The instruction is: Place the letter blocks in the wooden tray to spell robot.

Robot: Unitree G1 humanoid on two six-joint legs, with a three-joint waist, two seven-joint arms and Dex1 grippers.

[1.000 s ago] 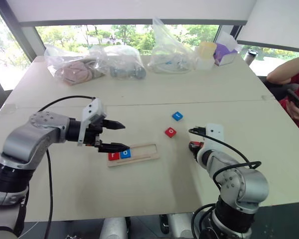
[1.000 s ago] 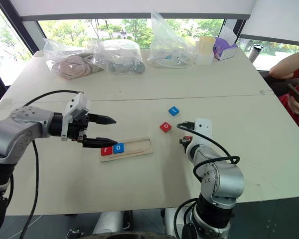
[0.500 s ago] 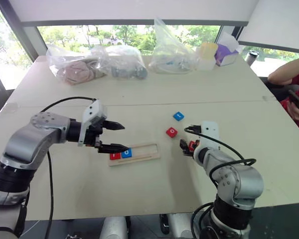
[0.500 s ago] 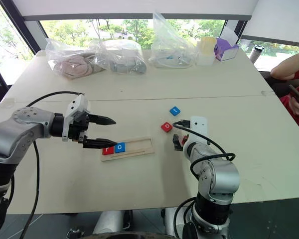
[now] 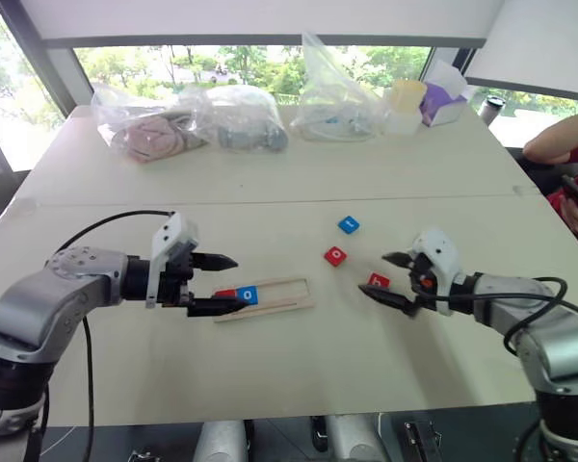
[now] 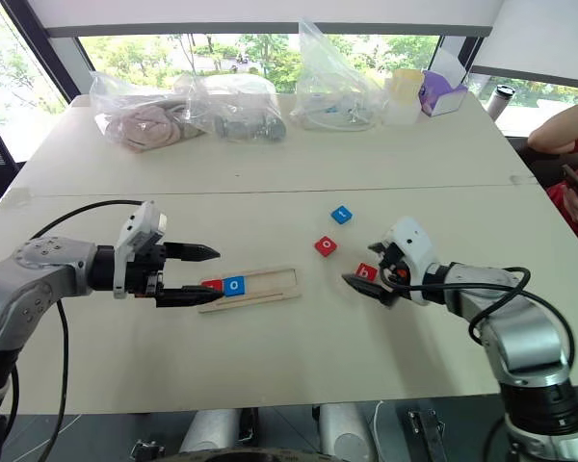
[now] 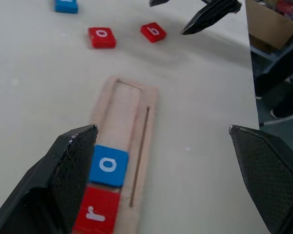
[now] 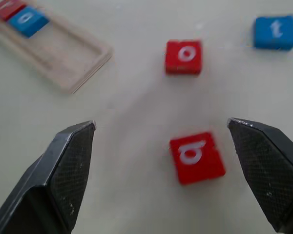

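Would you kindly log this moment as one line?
wooden tray: r, o placed | red b block: on table | right gripper: open beside it

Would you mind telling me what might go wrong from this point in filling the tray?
1. The red b block lies skewed between the open right gripper's fingers, so a grasp may catch its corners and twist it.
2. The open left gripper hovers at the wooden tray's filled end, beside the red r block and blue o block; it could bump them.
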